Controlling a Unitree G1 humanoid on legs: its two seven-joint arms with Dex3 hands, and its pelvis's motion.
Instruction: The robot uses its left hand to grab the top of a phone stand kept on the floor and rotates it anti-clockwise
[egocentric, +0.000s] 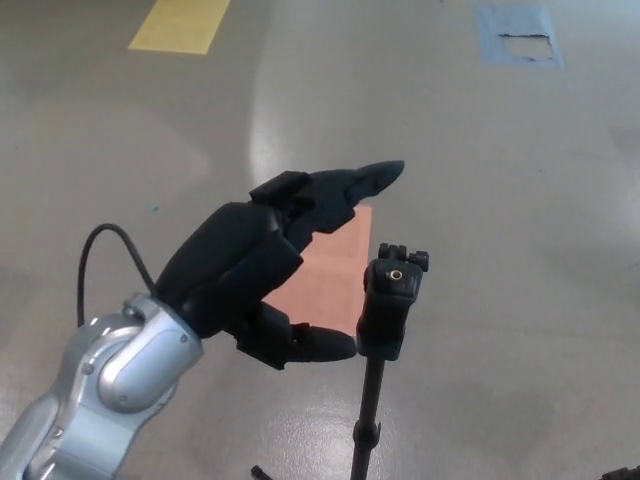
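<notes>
Black phone stand (388, 310), upright on grey floor, thin pole, clamp head on top

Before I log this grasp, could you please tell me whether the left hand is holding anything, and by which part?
Nothing is held: the open black left hand is beside the black phone stand's top.

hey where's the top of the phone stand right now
In the head view, the phone stand's top sits just right of centre, on its thin pole above the grey floor. The open left hand is immediately to its left, and the pink mat lies behind.
</notes>
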